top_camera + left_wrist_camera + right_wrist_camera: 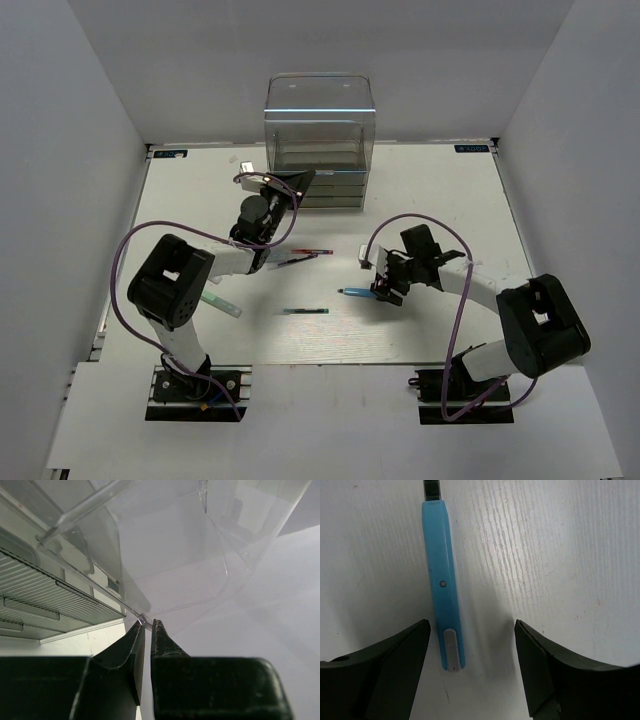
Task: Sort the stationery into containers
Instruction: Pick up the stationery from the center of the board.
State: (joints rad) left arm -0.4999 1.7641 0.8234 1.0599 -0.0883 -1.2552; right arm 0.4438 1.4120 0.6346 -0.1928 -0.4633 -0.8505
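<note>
The clear drawer box (318,140) stands at the back centre of the table. My left gripper (292,186) is at its front left corner. In the left wrist view my left gripper (148,625) is shut on the thin rim of the box's clear lid (170,555), with the grey-edged drawer stack (45,590) to the left. My right gripper (386,290) is open and low over a light blue pen (358,293). In the right wrist view the pen (441,580) lies between the jaws of my right gripper (471,626), close to the left finger.
A red-and-dark pen (311,252) and a dark pen (288,263) lie mid-table. A thin dark pen (305,311) lies nearer the front. A pale green stick (221,304) lies by the left arm. White walls (80,150) enclose the table.
</note>
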